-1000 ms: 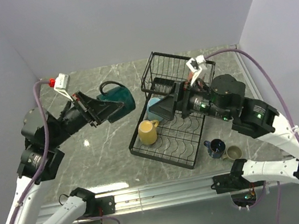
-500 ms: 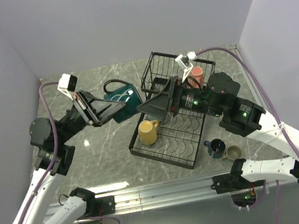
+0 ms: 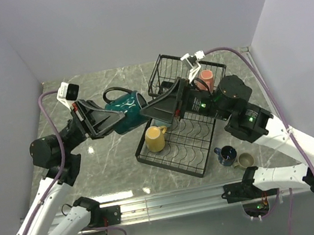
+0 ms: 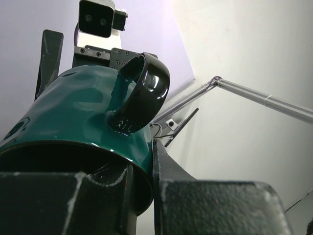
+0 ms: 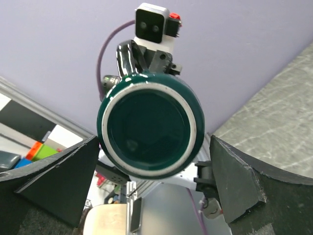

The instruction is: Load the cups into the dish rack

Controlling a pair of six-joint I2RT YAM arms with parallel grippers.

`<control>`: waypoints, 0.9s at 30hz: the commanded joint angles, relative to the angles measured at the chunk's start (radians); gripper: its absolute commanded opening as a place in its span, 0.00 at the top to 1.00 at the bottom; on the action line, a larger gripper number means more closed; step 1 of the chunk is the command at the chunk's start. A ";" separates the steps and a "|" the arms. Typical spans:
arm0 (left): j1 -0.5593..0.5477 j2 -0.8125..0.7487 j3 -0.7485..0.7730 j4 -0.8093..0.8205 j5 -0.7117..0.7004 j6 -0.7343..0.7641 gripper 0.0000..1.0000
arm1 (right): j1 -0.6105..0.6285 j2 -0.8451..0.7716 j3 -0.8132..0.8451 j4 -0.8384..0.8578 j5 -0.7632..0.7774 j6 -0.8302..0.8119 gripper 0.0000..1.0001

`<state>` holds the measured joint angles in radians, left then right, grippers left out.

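Note:
My left gripper (image 3: 117, 115) is shut on the rim of the dark teal-green mug (image 3: 128, 107) and holds it sideways above the table, handle (image 4: 142, 93) up. One finger is inside the mug (image 4: 73, 117), one outside. My right gripper (image 3: 154, 109) is open and faces the mug's base (image 5: 149, 128); its fingers (image 5: 58, 181) stand wide on either side, not touching. The black wire dish rack (image 3: 201, 146) holds a yellow mug (image 3: 155, 138) on its tray and a salmon pink mug (image 3: 205, 78) in its basket. The light blue mug is mostly hidden.
A navy mug (image 3: 227, 154) and a small beige mug (image 3: 244, 160) stand on the table right of the rack's near corner. Walls close the table on the left, back and right. Both arms meet above the rack's left edge.
My left gripper has carried the teal-green mug up. My right gripper has swung left, out from over the rack, to face the mug's base; the pink mug now shows.

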<state>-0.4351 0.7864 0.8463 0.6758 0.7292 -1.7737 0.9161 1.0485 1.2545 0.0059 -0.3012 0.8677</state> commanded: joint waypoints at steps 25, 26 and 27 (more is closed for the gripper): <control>0.001 -0.046 0.085 -0.177 0.049 0.166 1.00 | 0.004 0.111 0.077 0.069 -0.024 0.017 0.15; 0.001 -0.045 0.080 -0.180 0.049 0.169 1.00 | 0.006 0.111 0.077 0.068 -0.024 0.011 0.31; -0.001 -0.047 0.077 -0.188 0.047 0.174 1.00 | 0.006 0.111 0.079 0.065 -0.021 0.010 0.42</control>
<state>-0.4305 0.7498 0.8734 0.4622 0.7563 -1.6527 0.9184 1.1561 1.2819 0.0601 -0.3431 0.8913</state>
